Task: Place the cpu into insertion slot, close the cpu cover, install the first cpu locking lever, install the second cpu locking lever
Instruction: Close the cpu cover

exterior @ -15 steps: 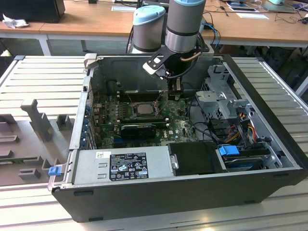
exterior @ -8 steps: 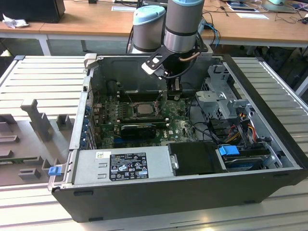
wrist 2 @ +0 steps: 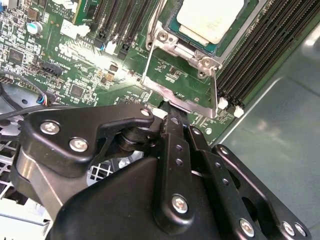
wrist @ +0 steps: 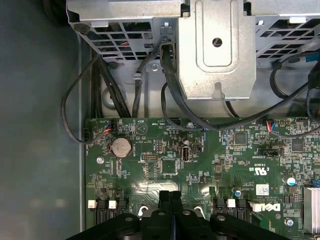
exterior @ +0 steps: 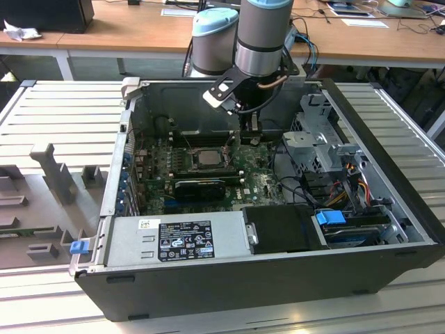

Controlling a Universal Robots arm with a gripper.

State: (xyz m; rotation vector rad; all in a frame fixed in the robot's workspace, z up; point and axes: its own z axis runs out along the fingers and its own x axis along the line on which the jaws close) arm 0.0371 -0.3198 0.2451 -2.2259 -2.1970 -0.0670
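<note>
pushing on the cover (wrist 2: 177,97) edge with your fingers (wrist 2: 173,129) pressed together, go straight down and slowly so it seats flat over the cpu (wrist 2: 210,20), which lies in the slot (exterior: 184,165).

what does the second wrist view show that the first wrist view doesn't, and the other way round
Second wrist view: the cpu, lying inside a silvery metal frame.
First wrist view: a coin battery, a metal cage and black cables.
Both wrist views: the green motherboard and the gripper, its fingers together.
</note>
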